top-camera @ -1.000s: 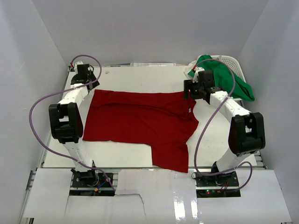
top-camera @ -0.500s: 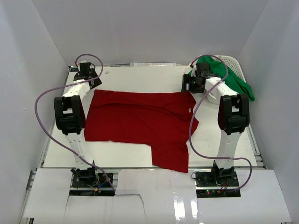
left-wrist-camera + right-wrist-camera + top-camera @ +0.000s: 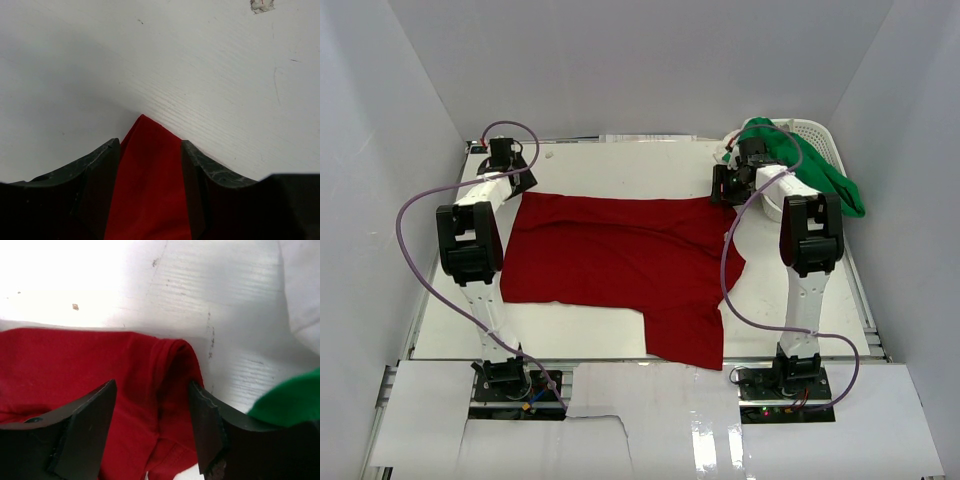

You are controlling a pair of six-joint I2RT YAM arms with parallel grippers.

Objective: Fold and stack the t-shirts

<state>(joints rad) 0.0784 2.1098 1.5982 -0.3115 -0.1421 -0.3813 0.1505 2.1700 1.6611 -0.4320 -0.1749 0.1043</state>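
Red t-shirt flat on table; left gripper, right gripper: jaws apart astride far corners, apparently unpinched.

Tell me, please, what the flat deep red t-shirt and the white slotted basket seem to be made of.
The deep red t-shirt looks like soft, matte cloth, perhaps cotton: it lies limp with shallow wrinkles. The white slotted basket looks like rigid moulded plastic: even slots in a stiff wall; finish unclear.

white table, a deep red t-shirt spread on it, a white basket at the far-right corner
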